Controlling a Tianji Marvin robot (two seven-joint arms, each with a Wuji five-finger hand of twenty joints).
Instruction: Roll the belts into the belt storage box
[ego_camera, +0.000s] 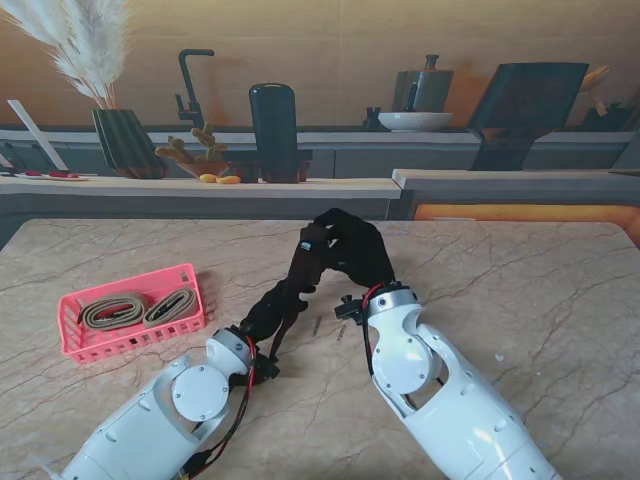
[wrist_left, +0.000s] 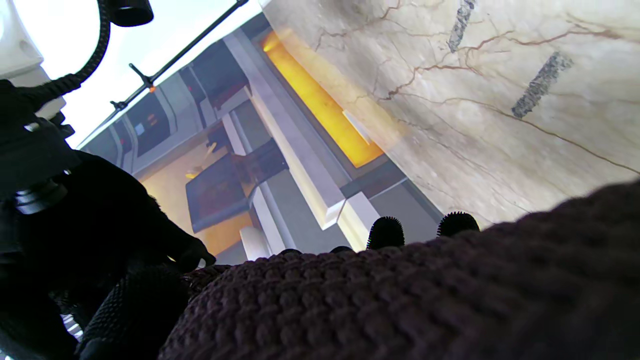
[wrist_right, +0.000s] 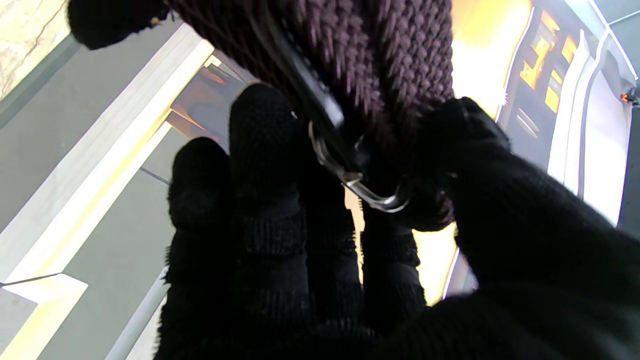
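Holding the dark woven belt (ego_camera: 300, 270) off the marble table (ego_camera: 520, 290) between both hands lets you wind it freely. Your right hand (ego_camera: 355, 250) is clamped on the buckle end, metal buckle (wrist_right: 370, 192) pinched between thumb and fingers; your left hand (ego_camera: 268, 312) is open around the strap nearer to me. The belt's long axis slants from the left hand up and away toward the right. Two tan belts (ego_camera: 135, 310) already lie coiled in the pink storage box (ego_camera: 75, 345), well to your left.
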